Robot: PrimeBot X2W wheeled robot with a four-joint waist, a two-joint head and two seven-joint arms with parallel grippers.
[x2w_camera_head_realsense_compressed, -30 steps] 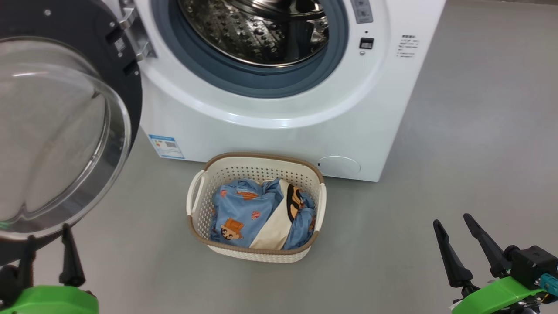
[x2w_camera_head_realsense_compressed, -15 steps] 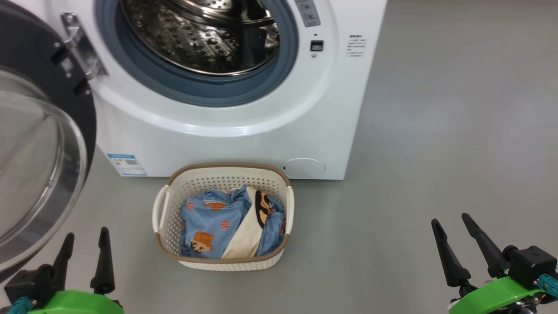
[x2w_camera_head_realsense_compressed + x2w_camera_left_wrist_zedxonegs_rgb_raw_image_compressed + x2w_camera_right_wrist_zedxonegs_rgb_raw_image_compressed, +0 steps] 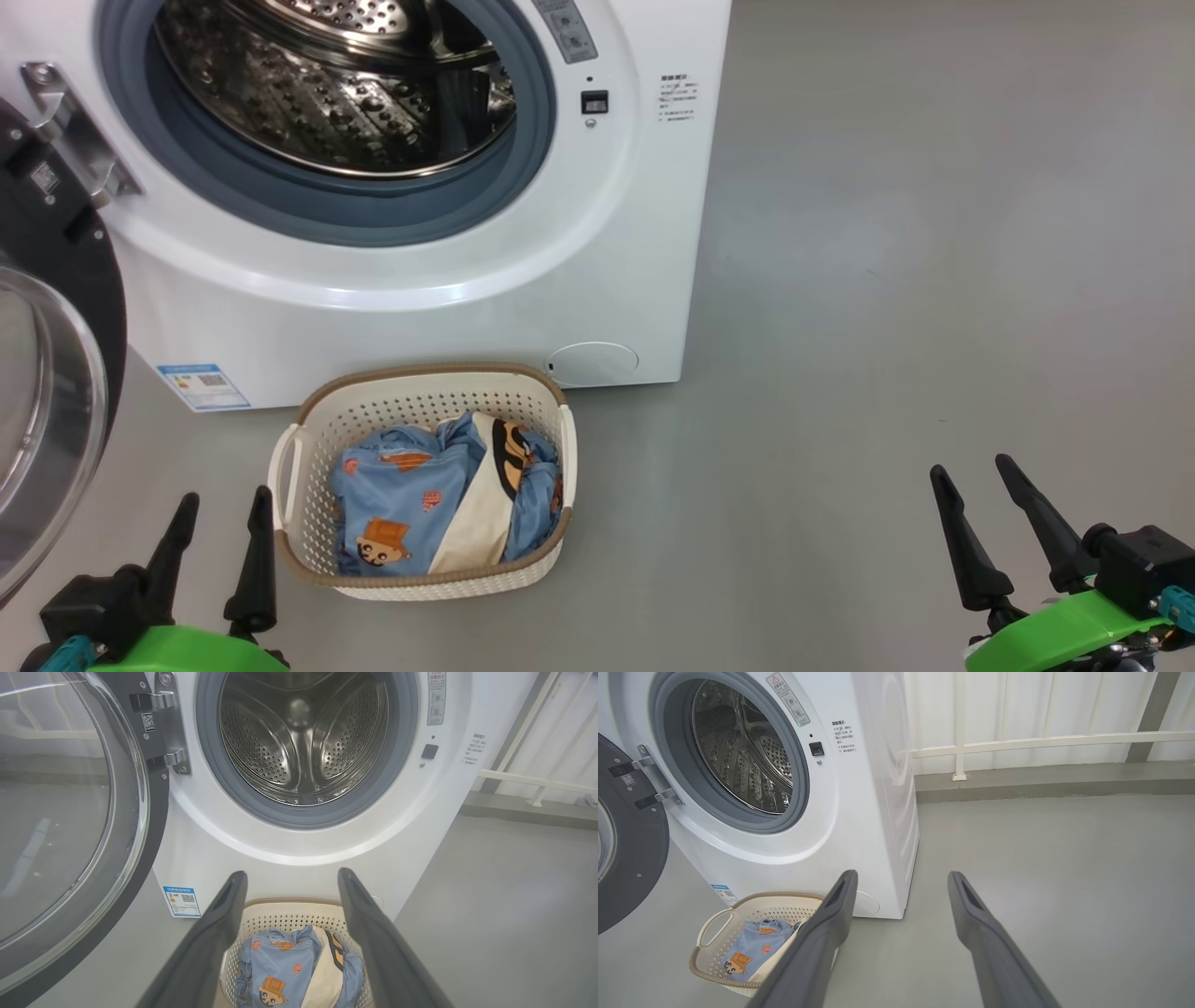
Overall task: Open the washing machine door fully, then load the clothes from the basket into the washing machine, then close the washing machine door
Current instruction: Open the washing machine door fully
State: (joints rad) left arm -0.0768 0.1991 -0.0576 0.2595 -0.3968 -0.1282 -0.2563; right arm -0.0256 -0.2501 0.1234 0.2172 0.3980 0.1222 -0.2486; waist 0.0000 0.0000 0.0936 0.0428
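Nearest the robot, low at either side of the head view: left gripper (image 3: 228, 497) and right gripper (image 3: 971, 467), jaws spread wide on both, nothing held, probably resting clear while the load is sized up. Just ahead of the left gripper, on the grey floor (image 3: 887, 280): basket (image 3: 425, 370), cream plastic with a brown rim, set close before the machine's foot, which would keep the carry to the drum short. Inside it: clothes (image 3: 397, 499), light blue printed fabric bunched around a cream piece with a black stripe; none yet loaded. Behind: washing machine (image 3: 420, 317), blue label (image 3: 203, 386) and round cap (image 3: 592, 362) low on its front. To the left: washing machine door (image 3: 65, 252), standing out on its metal hinge (image 3: 70, 131) so the mouth is free. Farthest: steel drum (image 3: 261, 751) within a grey-blue gasket (image 3: 303, 815). The left wrist view looks straight in, giving the drum's back wall bare of laundry and the basket between its own fingers (image 3: 219, 933). The right wrist view adds the machine's side panel (image 3: 887, 788) and a white rail (image 3: 1041, 743) along the wall behind.
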